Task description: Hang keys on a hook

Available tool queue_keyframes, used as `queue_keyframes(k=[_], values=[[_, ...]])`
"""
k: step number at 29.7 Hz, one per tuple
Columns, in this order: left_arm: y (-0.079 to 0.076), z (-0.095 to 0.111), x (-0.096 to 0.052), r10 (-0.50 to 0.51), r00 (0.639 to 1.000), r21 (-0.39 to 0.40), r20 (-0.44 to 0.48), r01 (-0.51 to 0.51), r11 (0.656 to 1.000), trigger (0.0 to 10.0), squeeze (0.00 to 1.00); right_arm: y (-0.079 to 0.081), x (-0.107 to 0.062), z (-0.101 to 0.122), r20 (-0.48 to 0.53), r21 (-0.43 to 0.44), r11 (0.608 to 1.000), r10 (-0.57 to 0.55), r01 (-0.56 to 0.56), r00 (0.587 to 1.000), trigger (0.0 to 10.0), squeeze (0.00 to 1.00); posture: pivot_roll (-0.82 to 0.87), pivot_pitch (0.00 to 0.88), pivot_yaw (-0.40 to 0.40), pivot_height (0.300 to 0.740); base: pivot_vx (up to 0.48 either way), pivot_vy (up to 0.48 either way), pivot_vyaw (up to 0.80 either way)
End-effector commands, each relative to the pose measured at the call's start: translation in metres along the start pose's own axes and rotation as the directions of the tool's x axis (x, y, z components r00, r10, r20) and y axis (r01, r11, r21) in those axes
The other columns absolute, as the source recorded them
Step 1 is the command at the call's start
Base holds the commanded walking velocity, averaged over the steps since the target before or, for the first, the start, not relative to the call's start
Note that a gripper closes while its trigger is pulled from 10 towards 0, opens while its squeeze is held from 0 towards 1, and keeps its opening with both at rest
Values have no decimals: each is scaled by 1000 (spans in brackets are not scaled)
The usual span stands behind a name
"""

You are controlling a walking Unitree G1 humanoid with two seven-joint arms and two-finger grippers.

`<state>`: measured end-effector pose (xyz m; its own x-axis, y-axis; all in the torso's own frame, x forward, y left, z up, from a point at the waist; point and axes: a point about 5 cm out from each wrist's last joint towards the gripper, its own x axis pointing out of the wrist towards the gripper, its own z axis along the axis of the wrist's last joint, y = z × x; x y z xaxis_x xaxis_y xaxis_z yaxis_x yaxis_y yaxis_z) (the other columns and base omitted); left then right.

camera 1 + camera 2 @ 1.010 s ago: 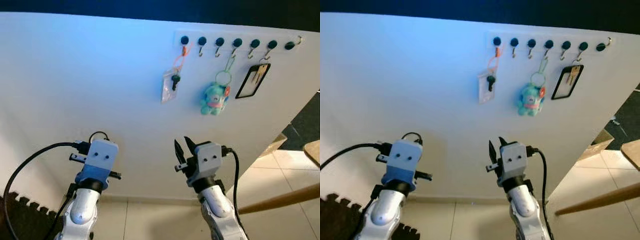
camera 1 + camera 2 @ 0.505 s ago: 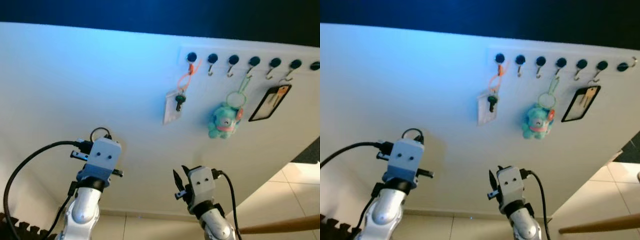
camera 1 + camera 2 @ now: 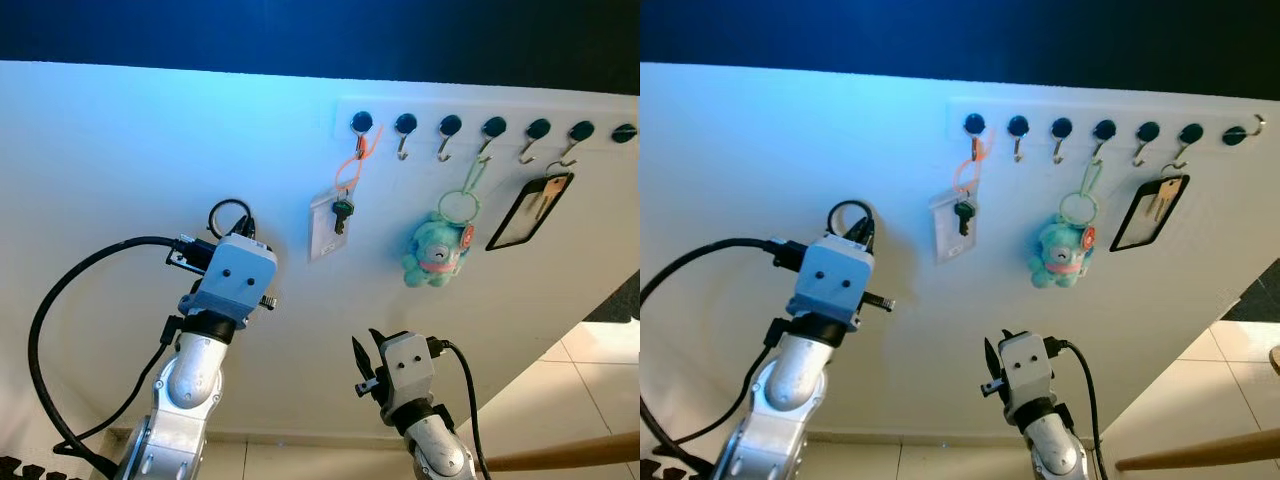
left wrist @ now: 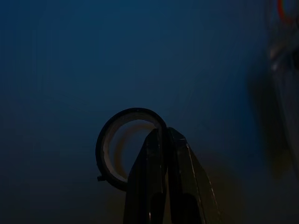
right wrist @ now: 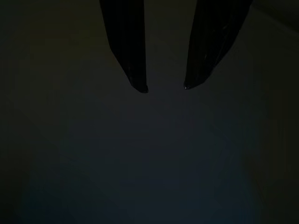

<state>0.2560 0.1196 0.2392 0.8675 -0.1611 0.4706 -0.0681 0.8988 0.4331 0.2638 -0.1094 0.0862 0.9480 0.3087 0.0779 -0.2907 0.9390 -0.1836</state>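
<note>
At the bottom centre of the head views, the right gripper (image 3: 363, 362) sits low with its two black fingers spread apart and holding nothing; it has dropped from mid-frame over the last second and now rests much where it was half a second ago.

The change that matters is in the left arm. The left gripper (image 4: 162, 133) has risen from the lower left toward the middle left of the frame and closer to the wall. Its fingers are pressed together on a dark key ring (image 4: 127, 145), whose loop pokes up above the wrist housing in the left eye view. I cannot make out any keys hanging from it.

Farther back, the white wall (image 3: 120, 150) carries a hook rail (image 3: 490, 127) across the upper right. Its leftmost hook holds an orange loop with a key and clear tag (image 3: 330, 220), the fourth a teal plush keychain (image 3: 433, 245), the sixth a black-framed key holder (image 3: 527, 210). The second hook (image 3: 404, 128) and third stand free.

I judge the carry is under way: the ring is still well below and left of the rail, so the reach up and right remains.
</note>
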Motion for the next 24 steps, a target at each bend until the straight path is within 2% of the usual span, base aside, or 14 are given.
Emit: queue_keyframes(k=[1, 4, 8, 13, 14, 15, 19, 20, 21, 22, 24], values=[[3, 8, 1, 10, 999, 36, 50, -12, 999, 10000, 0, 0, -3, -5, -18, 0, 1000, -4, 4, 1000, 10000, 0, 159, 130, -28, 740, 0, 0, 0], [3, 23, 5, 21, 990, 87, 137, -33, 996, 10000, 0, -1, -2, -6, -16, -2, 1000, -2, 2, 1000, 10000, 0, 163, 134, -34, 740, 0, 0, 0], [-8, 42, 16, -23, 971, 142, 237, -11, 990, 10000, 0, 1, -1, -6, -12, -1, 1000, 5, -5, 1000, 10000, 0, 169, 142, -42, 740, 0, 0, 0], [-23, 57, 27, -73, 947, 146, 314, 28, 989, 10000, 0, 4, 2, -5, -11, 0, 1000, 17, -17, 1000, 10000, 0, 173, 152, -47, 740, 0, 0, 0], [-38, 70, 33, -138, 913, 148, 383, 87, 985, 10000, 0, 6, 3, -6, -11, 0, 1000, 26, -26, 1000, 10000, 0, 169, 157, -45, 740, 0, 0, 0], [-38, 70, 33, -138, 913, 148, 383, 87, 985, 10000, 0, 6, 3, -6, -11, 0, 1000, 26, -26, 1000, 10000, 0, 169, 157, -45, 740, 0, 0, 0], [-60, 84, 36, -243, 856, 179, 456, 180, 967, 10000, 0, 6, 7, -7, -17, -3, 1000, 26, -26, 1000, 10000, 0, 157, 163, -33, 740, 0, 0, 0], [-60, 84, 36, -243, 856, 179, 456, 180, 967, 10000, 0, 6, 7, -7, -17, -3, 1000, 26, -26, 1000, 10000, 0, 157, 163, -33, 740, 0, 0, 0], [-73, 87, 36, -295, 832, 207, 470, 222, 953, 10000, 0, 3, 8, -15, -41, -8, 1000, 14, -14, 999, 10000, 0, 155, 165, -26, 740, 0, 0, 0], [-79, 89, 36, -315, 821, 214, 476, 239, 947, 10000, 0, 0, 8, -18, -55, -15, 1000, 2, -3, 998, 10000, 0, 154, 166, -23, 740, 0, 0, 0], [-83, 91, 36, -325, 815, 216, 480, 250, 944, 10000, 0, -2, 8, -20, -64, -19, 1000, -6, 4, 998, 10000, 0, 154, 166, -23, 740, 0, 0, 0]])
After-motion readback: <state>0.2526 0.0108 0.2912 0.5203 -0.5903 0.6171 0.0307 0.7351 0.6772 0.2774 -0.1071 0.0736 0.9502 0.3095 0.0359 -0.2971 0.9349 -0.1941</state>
